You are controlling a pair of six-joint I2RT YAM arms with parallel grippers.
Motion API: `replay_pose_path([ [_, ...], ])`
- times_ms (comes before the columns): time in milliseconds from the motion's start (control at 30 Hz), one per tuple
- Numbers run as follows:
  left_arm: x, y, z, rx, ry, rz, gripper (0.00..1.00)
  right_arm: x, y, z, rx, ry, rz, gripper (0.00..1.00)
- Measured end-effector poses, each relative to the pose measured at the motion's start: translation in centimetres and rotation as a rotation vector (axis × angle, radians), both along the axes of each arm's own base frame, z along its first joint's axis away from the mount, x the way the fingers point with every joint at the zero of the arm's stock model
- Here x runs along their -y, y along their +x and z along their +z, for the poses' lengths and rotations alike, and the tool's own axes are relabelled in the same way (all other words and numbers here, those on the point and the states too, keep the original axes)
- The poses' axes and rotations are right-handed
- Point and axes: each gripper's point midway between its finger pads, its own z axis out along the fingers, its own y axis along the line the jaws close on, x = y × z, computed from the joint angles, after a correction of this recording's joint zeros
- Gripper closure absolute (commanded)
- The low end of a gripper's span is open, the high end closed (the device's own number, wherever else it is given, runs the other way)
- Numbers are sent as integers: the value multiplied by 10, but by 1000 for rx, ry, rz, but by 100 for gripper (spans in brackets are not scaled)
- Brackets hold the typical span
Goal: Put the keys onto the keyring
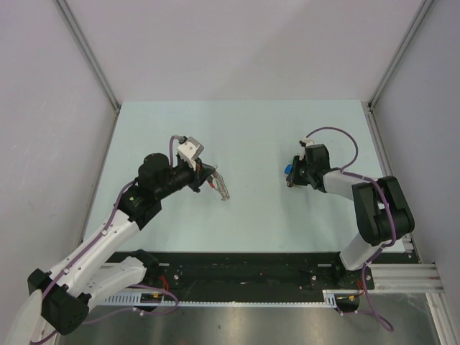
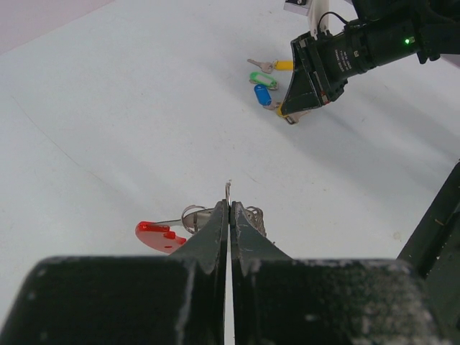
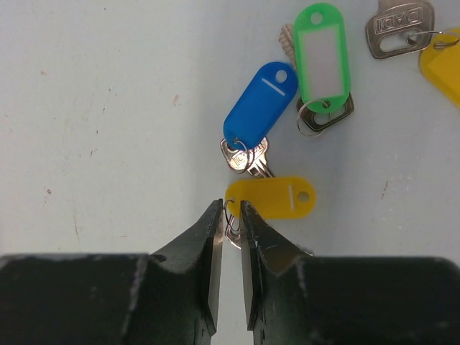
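1. Left of the table's [image 1: 251, 129] middle, the left gripper [image 2: 229, 203] has its jaws pressed together on a thin metal part of the keyring [image 2: 159, 236], whose red plastic piece and silvery rings show just beside the fingertips
2. Over on the right side, the right gripper [image 3: 230, 207] has its jaws narrowed onto the small wire ring of the yellow-tagged key [image 3: 277, 198]
3. The blue-tagged key [image 3: 260, 100] and green-tagged key [image 3: 321, 54] lie side by side just beyond it on the table
4. The keys and the keyring are well apart
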Motion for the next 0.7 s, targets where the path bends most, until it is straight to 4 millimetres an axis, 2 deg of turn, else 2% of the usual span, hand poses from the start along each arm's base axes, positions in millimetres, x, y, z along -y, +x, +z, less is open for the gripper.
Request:
replay_pose_path([
  [133, 0, 0, 0, 0, 0, -1, 100, 0, 0, 0, 3, -8, 7, 94],
  [167, 0, 0, 0, 0, 0, -1, 100, 0, 0, 0, 3, -9, 7, 100],
  [400, 0, 0, 0, 0, 0, 1, 100, 6, -2, 4, 1, -36, -4, 100],
  [533, 0, 0, 0, 0, 0, 0, 100, 18, -2, 25, 43, -63, -42, 100],
  [700, 0, 0, 0, 0, -1, -1, 100, 44, 4, 67, 154, -121, -149, 100],
])
